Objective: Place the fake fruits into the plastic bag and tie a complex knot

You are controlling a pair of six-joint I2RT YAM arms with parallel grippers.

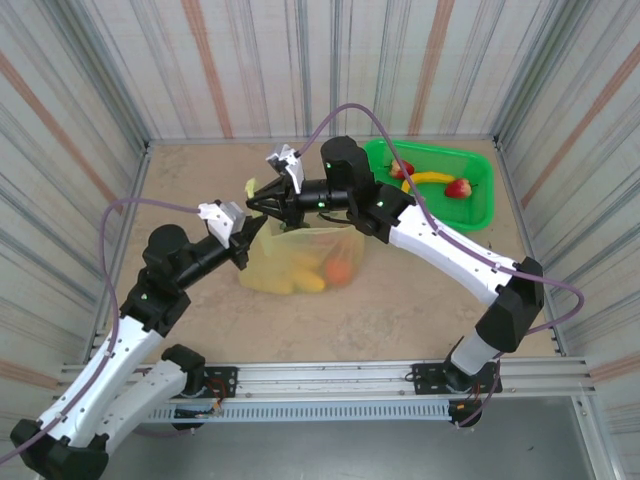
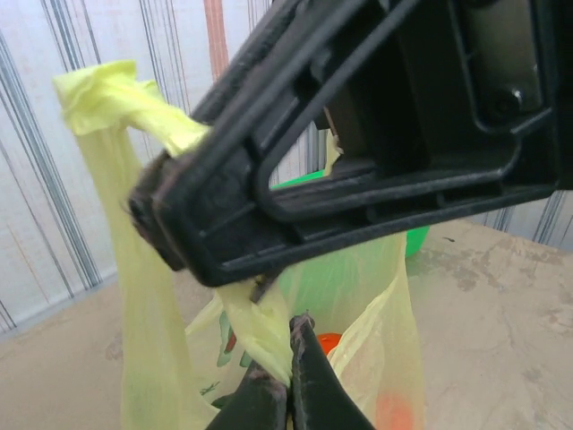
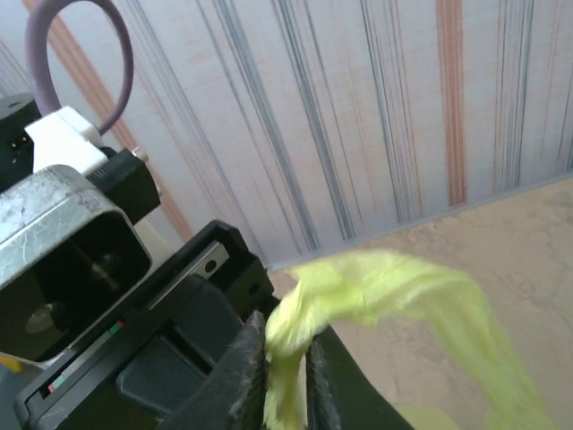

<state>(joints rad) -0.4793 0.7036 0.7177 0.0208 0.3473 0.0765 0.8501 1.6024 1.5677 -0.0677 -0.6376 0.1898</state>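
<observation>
**Both arms hold the bag's handles; fruit sits in the bag and the basket**

From overhead, I see the plastic bag standing on the worktop near the middle, its top drawn up and to the left. Through the thin film I can make out a yellow banana and, just right of it, an orange ball. Further right, in the far corner, the green basket holds another banana and a strawberry. It also holds a second red piece, half covered by the right arm, which I cannot identify.

The left gripper has its fingers pressed together on a twisted strand of the bag's handle, just above the bag's mouth. The right gripper sits higher, its fingers clamped on another stretch of handle. A bunched yellow-green end pokes out past its tips.

In the left wrist view, the right gripper's black body covers most of the upper frame and hides the far side of the bag. An orange blur through the film at the lower right is too soft to name. I cannot tell whether the strands between the two grippers are wound into a knot. In the right wrist view the handle runs off the lower right edge.
</observation>
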